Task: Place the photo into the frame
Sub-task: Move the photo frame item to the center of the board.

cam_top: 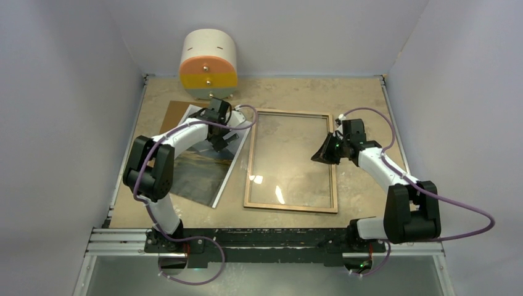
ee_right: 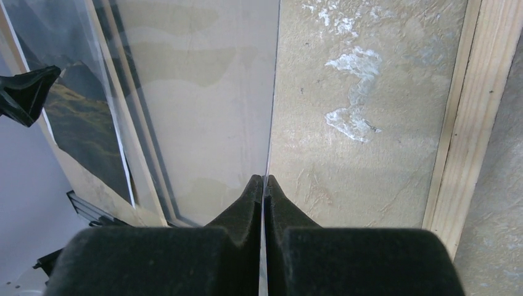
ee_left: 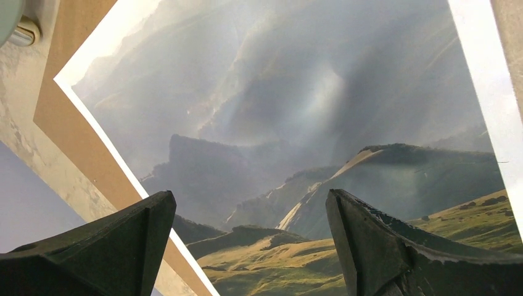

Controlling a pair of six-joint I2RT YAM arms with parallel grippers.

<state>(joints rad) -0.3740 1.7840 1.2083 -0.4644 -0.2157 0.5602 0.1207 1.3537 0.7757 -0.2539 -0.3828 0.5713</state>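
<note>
The frame [cam_top: 290, 205] lies flat at the table's middle, light-wood back up. My right gripper [cam_top: 322, 154] is shut on the right edge of its clear glass pane [cam_top: 287, 154]. In the right wrist view the pane's thin edge [ee_right: 271, 92] runs straight up from between my closed fingers [ee_right: 264, 180], and the wooden rail [ee_right: 459, 123] is on the right. The photo [cam_top: 200, 172], a dark landscape with a white border, lies left of the frame. My left gripper [cam_top: 217, 143] hovers open over the photo [ee_left: 296, 111], jaws wide apart [ee_left: 250, 209] and empty.
A brown backing board [cam_top: 174, 114] lies under the photo's far end and also shows in the left wrist view [ee_left: 68, 117]. A white, orange and yellow drum [cam_top: 208, 65] stands at the back left. Grey walls enclose the table.
</note>
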